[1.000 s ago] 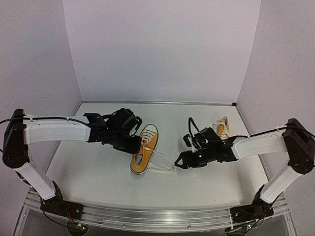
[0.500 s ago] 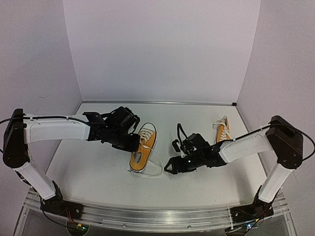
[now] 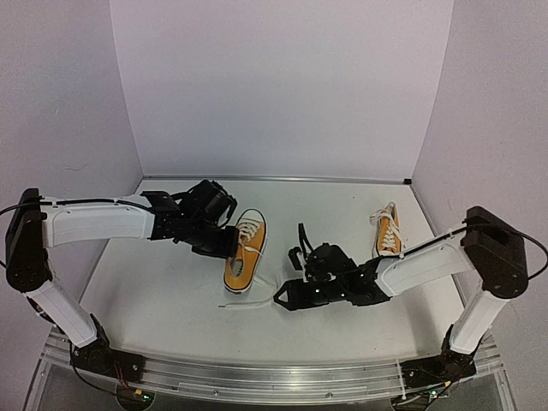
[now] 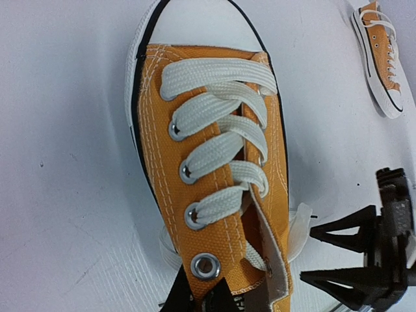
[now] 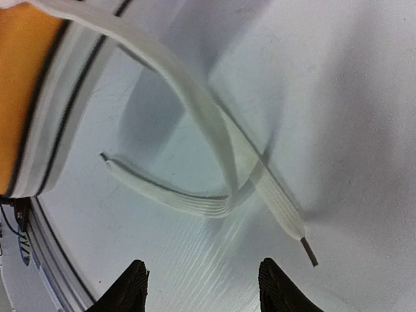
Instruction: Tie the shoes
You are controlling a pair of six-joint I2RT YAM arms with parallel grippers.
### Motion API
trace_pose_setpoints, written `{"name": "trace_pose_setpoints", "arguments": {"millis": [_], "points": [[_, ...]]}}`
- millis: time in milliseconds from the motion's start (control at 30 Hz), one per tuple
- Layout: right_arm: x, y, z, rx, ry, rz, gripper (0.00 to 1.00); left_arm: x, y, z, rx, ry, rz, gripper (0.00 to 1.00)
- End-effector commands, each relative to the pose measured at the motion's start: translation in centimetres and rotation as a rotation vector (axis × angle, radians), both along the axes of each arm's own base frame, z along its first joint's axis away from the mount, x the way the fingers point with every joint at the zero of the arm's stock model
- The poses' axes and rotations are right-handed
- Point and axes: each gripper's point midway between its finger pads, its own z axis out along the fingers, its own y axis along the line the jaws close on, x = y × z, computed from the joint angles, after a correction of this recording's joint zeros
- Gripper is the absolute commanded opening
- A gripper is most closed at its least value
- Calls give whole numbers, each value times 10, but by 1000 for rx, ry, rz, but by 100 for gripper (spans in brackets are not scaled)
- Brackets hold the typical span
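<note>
One orange-yellow shoe (image 3: 242, 259) lies mid-table, toe pointing away; it fills the left wrist view (image 4: 214, 162). My left gripper (image 3: 222, 248) (image 4: 201, 300) is shut on the canvas edge of this shoe by its top eyelet. Its loose white laces (image 3: 248, 298) (image 5: 214, 136) trail on the table towards the front. My right gripper (image 3: 285, 296) (image 5: 203, 289) is open and empty, low over the table just short of the crossed lace ends; it also shows in the left wrist view (image 4: 335, 257). The second shoe (image 3: 387, 231) (image 4: 380, 55) lies at the right, laces loose.
White table with purple walls on three sides. A metal rail (image 3: 274, 377) runs along the near edge. The right arm (image 3: 428, 257) stretches low across the table in front of the second shoe.
My right gripper has moved left and nearer, down to the lace ends. My left gripper has drawn the shoe a little left, and the laces have shifted with it.
</note>
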Motion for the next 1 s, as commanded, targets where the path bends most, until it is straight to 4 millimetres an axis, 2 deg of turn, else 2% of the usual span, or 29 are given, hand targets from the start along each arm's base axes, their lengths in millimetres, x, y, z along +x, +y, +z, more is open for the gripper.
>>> {"name": "trace_pose_setpoints", "arguments": {"millis": [0,167,367,500,567,667,767,833,867,967], "points": [[28,11,-3,18,-36,-145,53,22,-22,61,-173,-122,10,0],[41,33,-14,54,-32,-169,50,23,-21,63,-184,-128,16,0],[47,52,-25,80,2,-178,37,25,-19,65,-186,-132,23,0],[46,60,-22,88,5,-172,11,31,-2,69,-167,-148,74,0],[43,74,-13,83,-16,-136,0,34,19,74,-132,-154,134,0],[29,120,16,141,-41,-16,0,34,64,100,-37,-240,250,0],[15,156,49,226,-56,75,0,28,93,130,17,-314,292,0],[12,164,72,270,-72,95,0,23,105,141,41,-331,297,0],[12,161,81,281,-83,89,0,21,108,143,54,-331,299,0],[14,138,98,263,-123,46,0,18,98,134,28,-297,256,0]]}}
